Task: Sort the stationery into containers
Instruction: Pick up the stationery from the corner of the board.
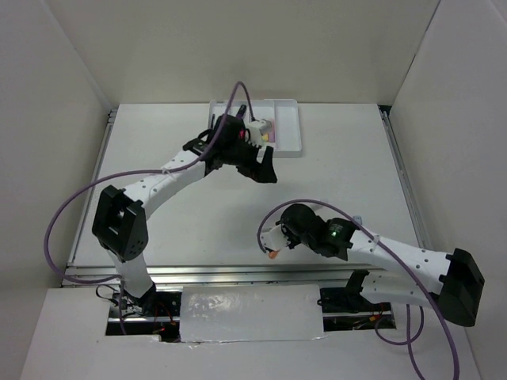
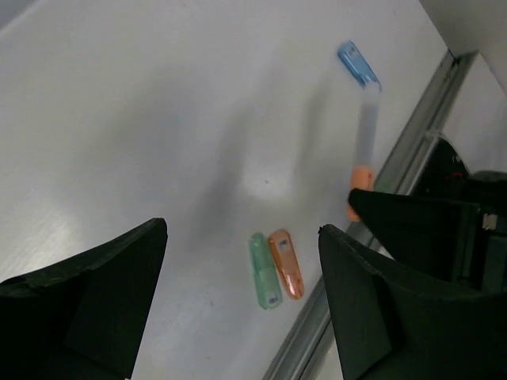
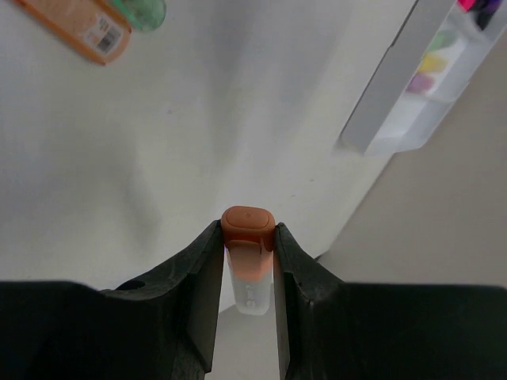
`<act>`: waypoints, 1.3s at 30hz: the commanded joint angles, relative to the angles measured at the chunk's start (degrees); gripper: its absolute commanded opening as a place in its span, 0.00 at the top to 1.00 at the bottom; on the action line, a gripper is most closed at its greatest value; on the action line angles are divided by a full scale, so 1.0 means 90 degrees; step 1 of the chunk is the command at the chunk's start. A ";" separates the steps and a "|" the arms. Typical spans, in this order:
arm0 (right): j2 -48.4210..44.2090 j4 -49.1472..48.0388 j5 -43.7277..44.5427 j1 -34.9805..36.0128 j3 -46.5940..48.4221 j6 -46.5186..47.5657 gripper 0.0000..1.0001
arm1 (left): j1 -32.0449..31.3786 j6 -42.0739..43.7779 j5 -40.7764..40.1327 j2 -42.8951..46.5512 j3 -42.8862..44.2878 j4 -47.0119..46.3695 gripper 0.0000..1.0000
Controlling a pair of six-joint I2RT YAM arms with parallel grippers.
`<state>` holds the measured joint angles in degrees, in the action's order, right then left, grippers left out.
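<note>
The left hand [image 2: 243,233] hangs above the desk [image 1: 206,229], just on the near side of the white tray [image 1: 289,149]. Its fingers are spread wide and there is nothing between them. The tray sits at the far middle of the desk, and pink, yellow and purple pieces show in its compartments. Below the left hand, a green marker [image 2: 265,271] and an orange marker [image 2: 285,264] lie side by side on the desk. A blue-capped marker [image 2: 360,67] lies further off. To the right, near the front edge, the right hand [image 3: 247,233] is closed on an orange-capped marker [image 3: 250,285], whose cap pokes out past the fingertips, well apart from the tray.
</note>
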<state>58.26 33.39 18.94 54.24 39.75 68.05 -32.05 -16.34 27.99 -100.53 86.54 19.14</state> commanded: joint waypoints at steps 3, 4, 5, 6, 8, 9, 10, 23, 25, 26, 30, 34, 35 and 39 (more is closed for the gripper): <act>0.0450 -0.1628 0.1341 0.0789 -0.0168 0.0378 1.00 | -0.0598 0.0780 0.0591 -0.0227 0.0317 0.0911 0.13; 0.0499 -0.1978 0.1488 0.0974 -0.0265 0.0388 1.00 | -0.0637 0.0771 0.0640 -0.0188 0.0219 0.0814 0.15; 0.0586 -0.2116 0.1586 0.1043 -0.0295 0.0436 1.00 | -0.0705 0.0741 0.0689 -0.0139 0.0005 0.0562 0.16; 0.0607 -0.2185 0.1674 0.1102 -0.0315 0.0456 1.00 | -0.0745 0.0731 0.0708 -0.0032 -0.0093 0.0443 0.16; 0.0636 -0.2294 0.1694 0.1229 -0.0305 0.0485 1.00 | -0.0852 0.0741 0.0728 0.0018 -0.0250 0.0228 0.16; 0.0646 -0.2245 0.1704 0.1287 -0.0237 0.0476 1.00 | -0.0891 0.0770 0.0767 0.0018 -0.0241 0.0218 0.16; 0.0675 -0.2216 0.1704 0.1356 -0.0208 0.0485 1.00 | -0.0969 0.0799 0.0777 0.0008 -0.0173 0.0256 0.15; 0.1427 -0.1688 0.2261 0.2128 0.0046 0.0144 1.00 | -0.1321 0.1092 0.1255 -0.0275 0.0160 0.0686 0.07; 0.1466 -0.1727 0.2348 0.2147 0.0027 0.0144 1.00 | -0.1341 0.1054 0.1314 -0.0227 0.0091 0.0609 0.07; 0.1466 -0.1795 0.2368 0.2167 -0.0002 0.0134 1.00 | -0.1370 0.1034 0.1314 -0.0217 0.0043 0.0579 0.06; 0.1495 -0.1835 0.2456 0.2177 0.0046 0.0183 1.00 | -0.1555 0.1054 0.1197 -0.0236 -0.0036 0.0608 0.09; 0.1563 -0.1688 0.2466 0.2225 0.0222 0.0124 1.00 | -0.1575 0.0966 0.1197 -0.0314 -0.0114 0.0598 0.12; 0.1573 -0.1630 0.2466 0.2235 0.0290 0.0095 1.00 | -0.1575 0.0956 0.1216 -0.0324 -0.0124 0.0569 0.16; 0.1768 -0.1474 0.2466 0.2294 0.0486 -0.0032 1.00 | -0.1527 0.0878 0.1528 -0.0431 -0.0075 0.0540 0.34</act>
<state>73.19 19.11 39.05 74.28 40.60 69.36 -45.74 -8.05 38.33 -102.89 85.62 24.12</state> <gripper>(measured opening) 0.341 0.687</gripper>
